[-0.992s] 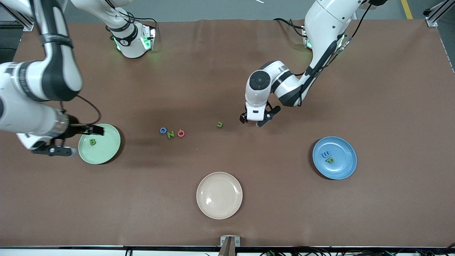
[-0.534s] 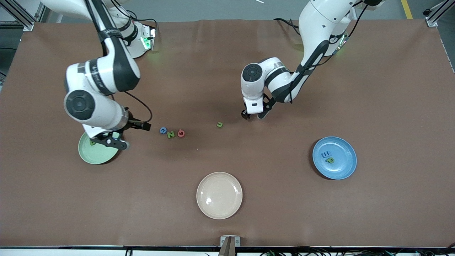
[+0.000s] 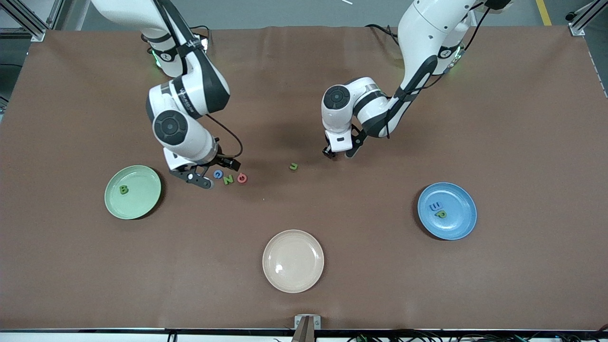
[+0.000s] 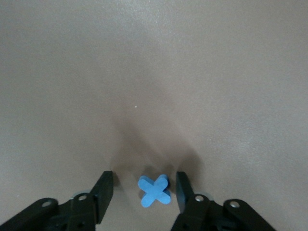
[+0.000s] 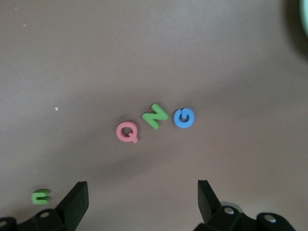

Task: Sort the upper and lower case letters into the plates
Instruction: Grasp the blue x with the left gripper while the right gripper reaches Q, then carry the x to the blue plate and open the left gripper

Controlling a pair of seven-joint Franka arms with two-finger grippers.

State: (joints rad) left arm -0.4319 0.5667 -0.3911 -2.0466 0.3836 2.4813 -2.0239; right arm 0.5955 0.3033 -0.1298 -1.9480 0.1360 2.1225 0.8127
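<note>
Front view, bench [image 3: 522, 118]: brown cover, wide bare stretches toward both arms' ends and along the edge nearest the camera.
Front view, plates: three; mint green plate [image 3: 142, 202] holds a green B [image 3: 124, 190]; blue plate [image 3: 458, 223] holds a blue m [image 3: 435, 206] and green p [image 3: 441, 214]; cream plate [image 3: 293, 280] nearest the camera.
Front view, loose letters: four; blue G [image 3: 218, 174], green N [image 3: 228, 179], pink Q [image 3: 242, 178] in a row, green n [image 3: 294, 166] apart.
Left wrist view: left gripper [image 4: 144, 192] low at the bench, fingers [image 4: 104, 190] part-open (not touching) either side of a blue x [image 4: 154, 190].
Right wrist view: right gripper [image 5: 142, 204] above the G-N-Q row, fingers [image 5: 76, 202] spread wide, holding nothing.
</note>
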